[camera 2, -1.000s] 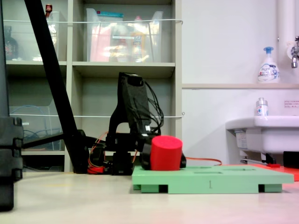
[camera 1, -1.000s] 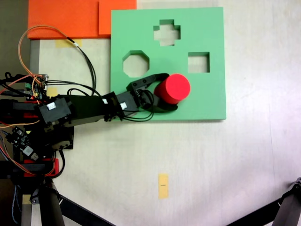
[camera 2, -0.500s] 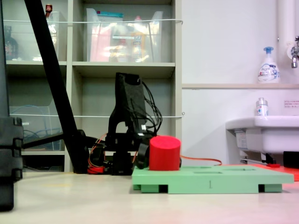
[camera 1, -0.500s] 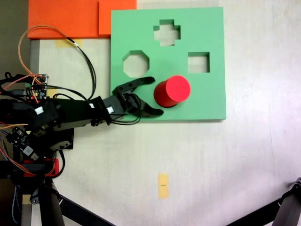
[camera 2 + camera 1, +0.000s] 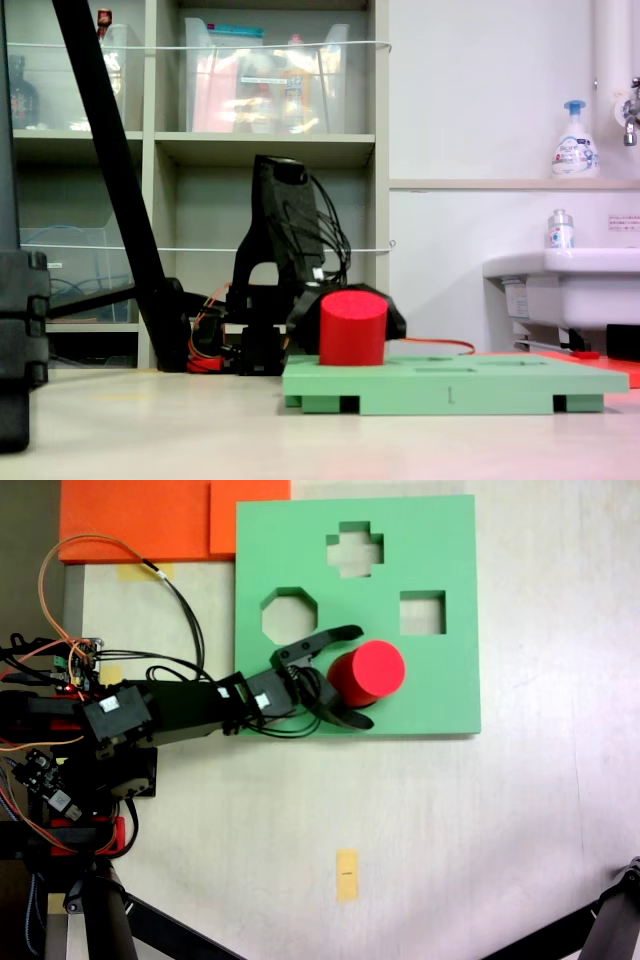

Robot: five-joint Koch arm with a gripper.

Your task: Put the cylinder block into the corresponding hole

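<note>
The red cylinder block [image 5: 367,672] stands upright on the square green foam board [image 5: 440,690], near its lower middle in a fixed view from above. From the side the cylinder block [image 5: 352,328] rises well above the board [image 5: 440,385]. The corresponding hole is hidden. My black gripper [image 5: 361,677] is open and reaches in from the left, one finger above the cylinder and one below it. The upper finger [image 5: 325,640] stands apart from the block. From the side, the gripper [image 5: 348,322] shows dark on both sides of the block.
The board also has an octagonal cut-out [image 5: 289,617], a cross-shaped one [image 5: 354,550] and a square one [image 5: 422,612]. Orange foam sheets [image 5: 150,520] lie at the top left. A yellow tape strip [image 5: 347,874] marks the table. Shelves [image 5: 260,150] and a sink [image 5: 560,280] stand behind.
The gripper let go of the cylinder and pulled back left with jaws open. It has now come forward again to straddle it. The cylinder settled upright.
</note>
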